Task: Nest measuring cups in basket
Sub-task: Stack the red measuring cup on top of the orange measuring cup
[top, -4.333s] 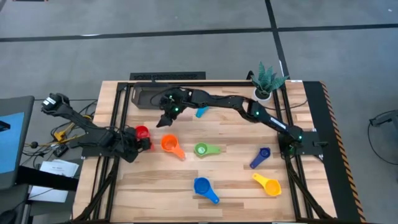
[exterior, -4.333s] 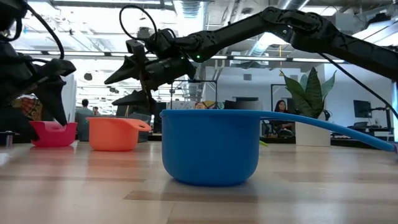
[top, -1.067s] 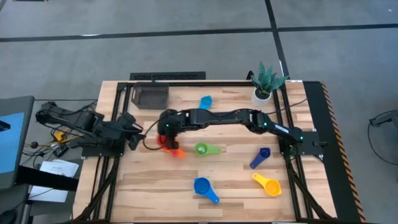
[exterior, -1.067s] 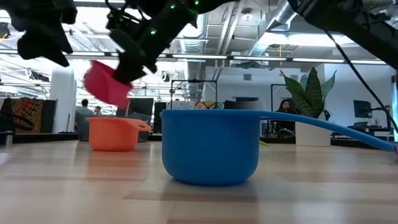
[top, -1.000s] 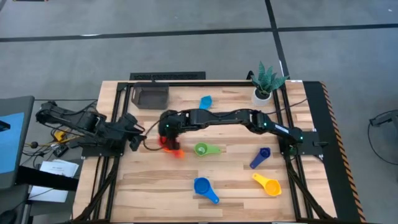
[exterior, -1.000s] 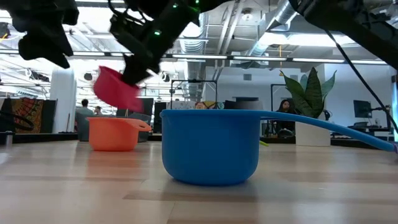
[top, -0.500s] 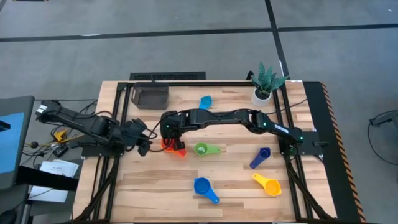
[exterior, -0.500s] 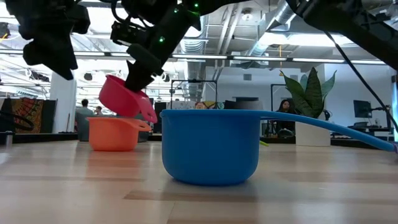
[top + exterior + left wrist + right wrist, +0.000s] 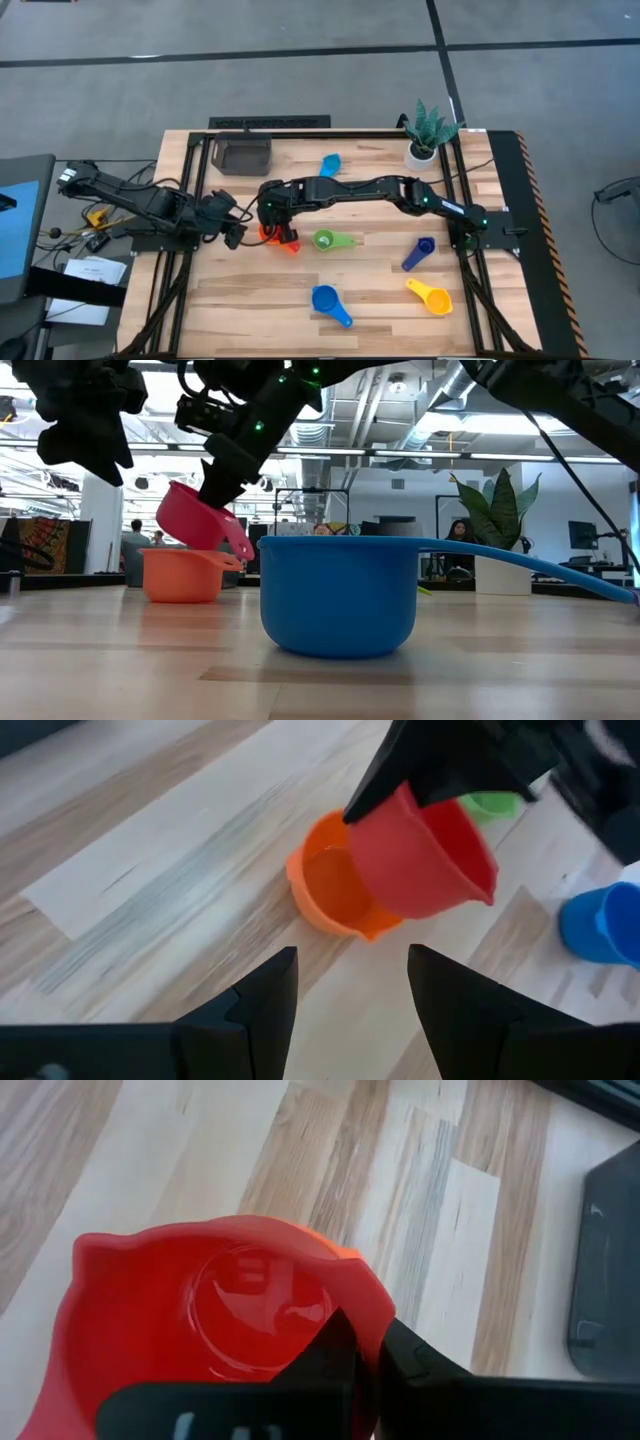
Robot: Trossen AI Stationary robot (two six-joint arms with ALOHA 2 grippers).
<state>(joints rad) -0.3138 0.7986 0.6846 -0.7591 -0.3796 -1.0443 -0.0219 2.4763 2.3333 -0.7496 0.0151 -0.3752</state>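
red cup (image 9: 215, 1315) in right gripper (image 9: 365, 1350) hides most of orange cup (image 9: 335, 895).

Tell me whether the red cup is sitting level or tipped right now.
Tipped. The red cup hangs tilted in the right gripper, just above the orange cup, not seated in it.

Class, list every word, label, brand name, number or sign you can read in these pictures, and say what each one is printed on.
None can be read.
Red cup, orange cup, blue cup: no markings show.
Basket and plant pot: no label visible.
Papers beside the table: too small to read.
Screens in the room behind: too far off to read.
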